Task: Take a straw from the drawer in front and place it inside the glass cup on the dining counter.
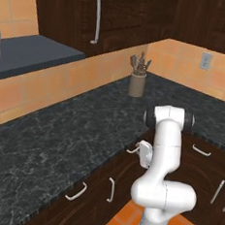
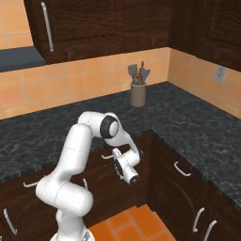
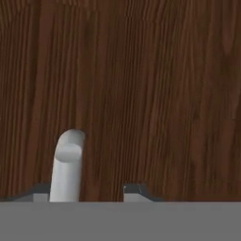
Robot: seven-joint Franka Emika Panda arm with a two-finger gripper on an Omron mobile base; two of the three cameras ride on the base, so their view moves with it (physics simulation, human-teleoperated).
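The arm [image 2: 75, 155] folds low under the lip of the black speckled counter [image 1: 58, 138], and the gripper [image 3: 87, 190] is pressed right up against the dark wood front of the drawer [image 3: 141, 94]. In the hand view the grain runs straight up and down, and the silver handle [image 3: 67, 164] stands between the two finger tips, nearer the left one; the tips [image 3: 134, 189] barely clear the bottom of that view. The jaws straddle the handle, but whether they actually pinch it I cannot tell.

From the right base view the white hand [image 2: 126, 165] sits just below the counter edge, at the inner corner where the two cabinet runs meet. Tight spot: cabinet fronts on both sides, the stone lip just above. Open room lies only behind and below, over the orange tiled floor [image 2: 124, 226].

From the left base view the wrist [image 1: 144, 154] is at the drawer line, with the handle's end [image 1: 132, 149] poking out to its left. More curved pulls [image 1: 76, 191] run along the near cabinet fronts.

Up on the counter, well apart from the arm, a beige utensil crock [image 1: 137, 84] stands near the tiled back wall. The drawer looks shut, its front flush.
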